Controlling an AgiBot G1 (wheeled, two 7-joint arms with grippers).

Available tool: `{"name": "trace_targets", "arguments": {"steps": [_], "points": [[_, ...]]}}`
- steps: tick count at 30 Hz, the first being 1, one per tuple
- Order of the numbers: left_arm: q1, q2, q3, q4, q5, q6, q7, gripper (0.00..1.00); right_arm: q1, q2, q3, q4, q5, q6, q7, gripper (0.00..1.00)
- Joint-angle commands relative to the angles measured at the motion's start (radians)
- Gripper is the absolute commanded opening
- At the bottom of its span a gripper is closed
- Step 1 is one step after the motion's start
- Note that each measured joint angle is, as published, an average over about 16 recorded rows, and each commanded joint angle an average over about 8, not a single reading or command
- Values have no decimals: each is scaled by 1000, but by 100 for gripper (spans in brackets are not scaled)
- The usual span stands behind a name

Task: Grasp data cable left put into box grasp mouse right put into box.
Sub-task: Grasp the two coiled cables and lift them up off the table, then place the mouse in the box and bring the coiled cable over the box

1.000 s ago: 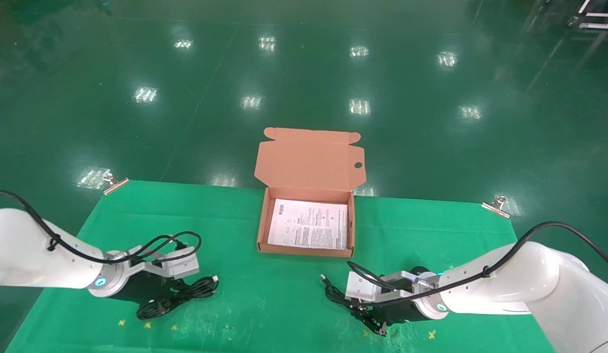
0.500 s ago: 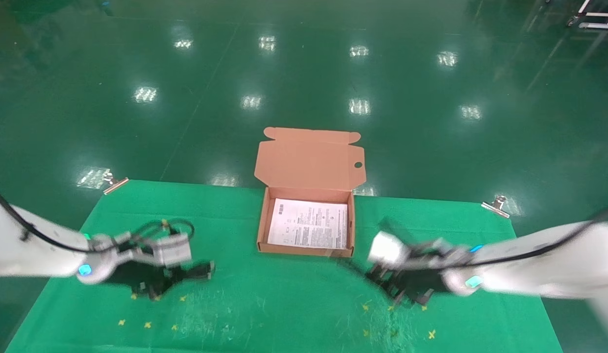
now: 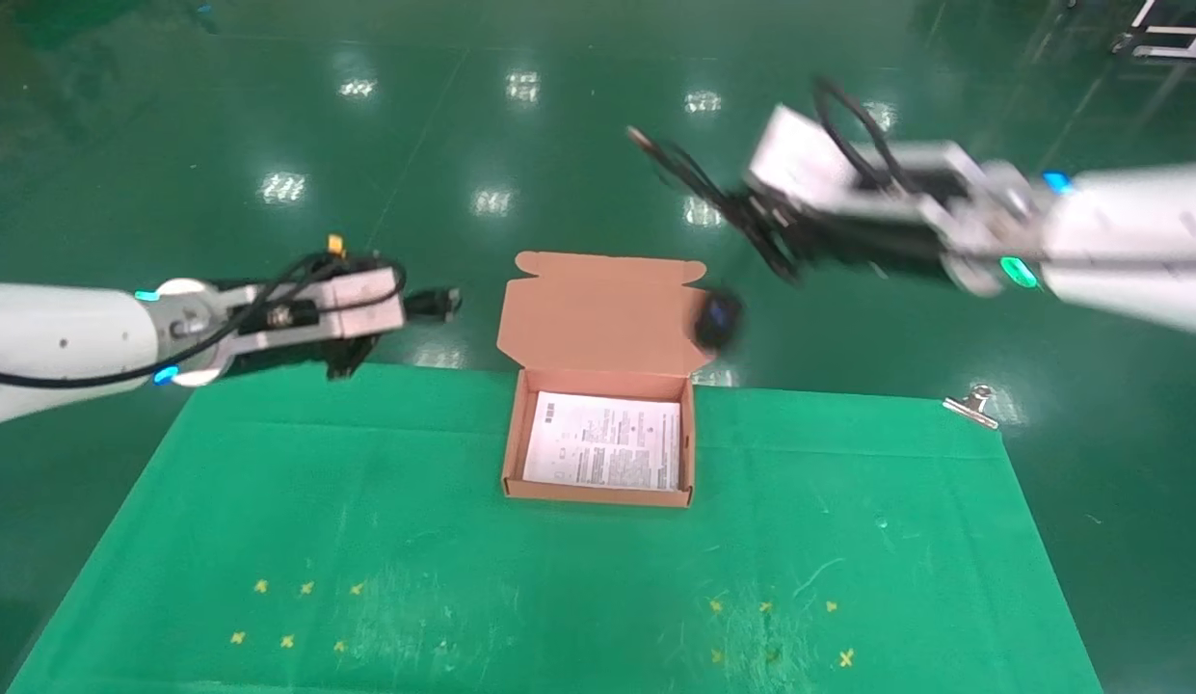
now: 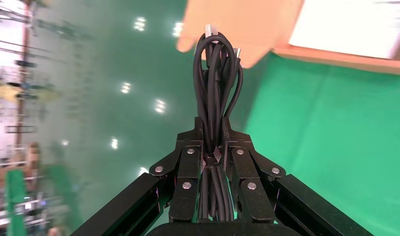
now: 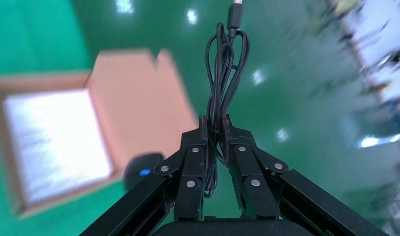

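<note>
The open salmon box (image 3: 509, 453) stands at the far middle of the green cloth, lid (image 3: 598, 308) up, white leaflet (image 3: 602, 453) inside. My left gripper (image 3: 405, 306) is raised left of the lid, shut on the looped black data cable (image 3: 436, 304). The left wrist view shows the bundle (image 4: 215, 73) clamped between the jaws (image 4: 213, 129). My right gripper (image 3: 752, 217) is high, right of the lid, shut on the mouse's cord (image 3: 684, 169). The black mouse (image 3: 718, 321) hangs below it beside the lid's right edge. The right wrist view shows the cord (image 5: 222, 73), the mouse (image 5: 141, 169) and the box (image 5: 55, 132).
The green cloth (image 3: 366, 501) covers the table, with small yellow marks (image 3: 299, 612) near the front. A metal clip (image 3: 970, 405) holds its far right corner. Shiny green floor lies beyond the table's far edge.
Both arms have lifted off the cloth. The left rose toward the box's left with the cable. The right rose high, and the mouse now dangles by its cord.
</note>
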Motion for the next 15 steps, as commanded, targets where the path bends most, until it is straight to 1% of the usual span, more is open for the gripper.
{"name": "trace_targets", "arguments": {"steps": [1,5,9,12,15], "points": [[-9,14,-3,-29,32,-29,-21,0,45,-47,0,-26,-2,17,-24,0],[-38,61,-1,-14,80,-72,-27,0,116,-158,6,-189,40,58,-157,0],[-63,105,2,31,118,-105,-33,0,165,-242,20,-348,93,81,-289,0],[-73,126,4,61,137,-119,-37,0,186,-279,29,-428,123,82,-362,0],[-79,140,6,80,153,-129,-42,0,204,-300,36,-483,148,76,-413,0]]}}
